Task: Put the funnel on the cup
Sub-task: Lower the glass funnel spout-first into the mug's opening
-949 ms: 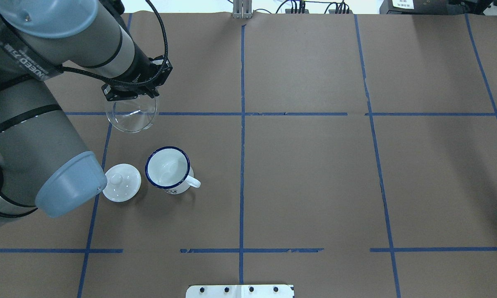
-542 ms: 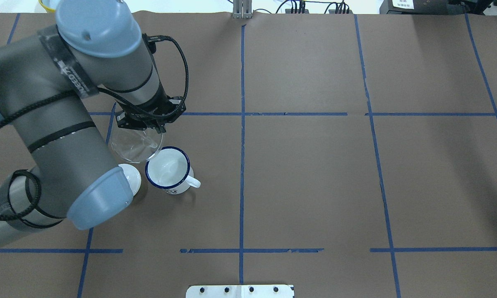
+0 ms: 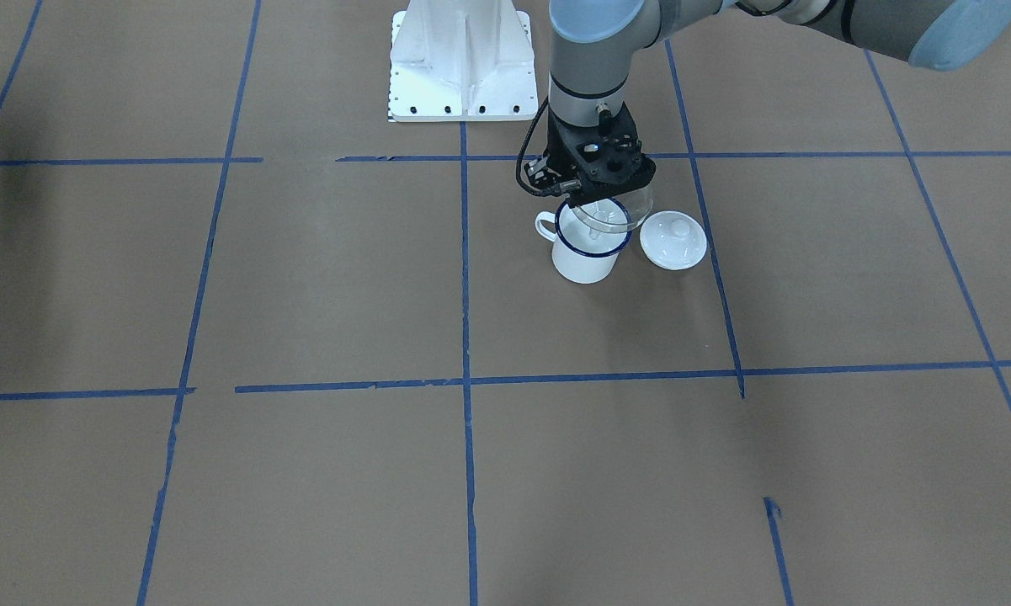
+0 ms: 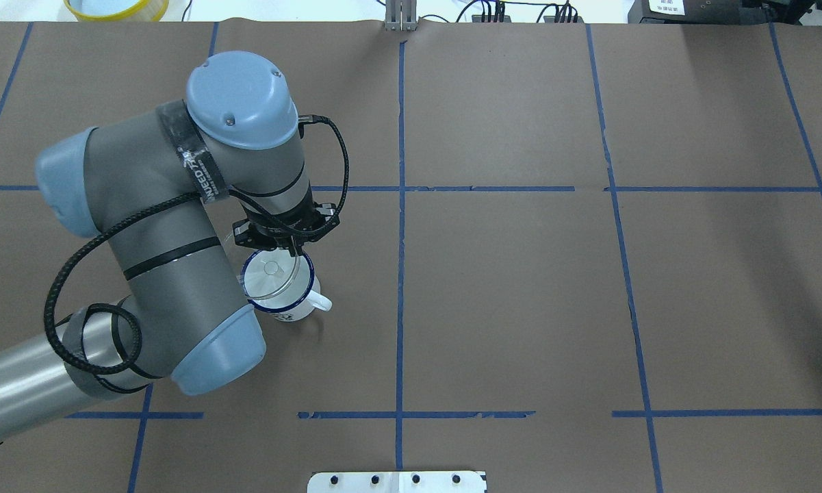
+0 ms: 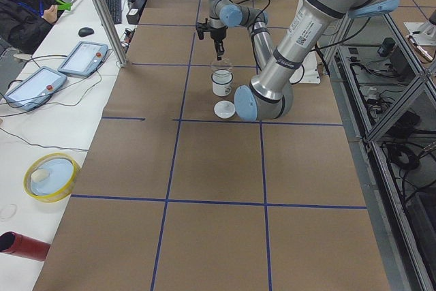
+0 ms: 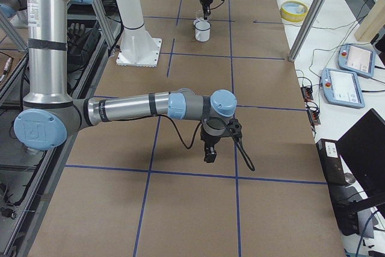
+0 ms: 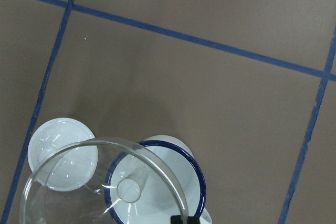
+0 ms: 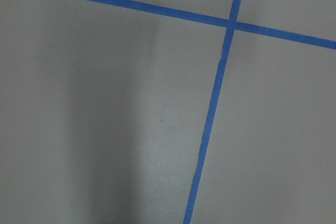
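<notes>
The clear funnel (image 4: 271,272) hangs spout-down over the mouth of the white cup (image 4: 294,306) with the dark blue rim. My left gripper (image 4: 293,252) is shut on the funnel's far rim. In the front view the funnel (image 3: 613,215) sits a little toward the lid side of the cup (image 3: 585,257). In the left wrist view the spout (image 7: 129,190) lies inside the cup's rim (image 7: 195,167). I cannot tell if the funnel touches the cup. My right gripper (image 6: 209,153) hangs over bare paper far off; I cannot tell if it is open or shut.
A round white knobbed lid (image 3: 674,240) lies on the table right beside the cup; my left arm hides it in the overhead view. The cup's handle (image 4: 320,300) points toward the table's middle. A yellow-rimmed bowl (image 4: 116,8) stands at the far left edge.
My left arm has carried the funnel a short way, to above the cup. The arm's elbow now covers the lid in the overhead view.
</notes>
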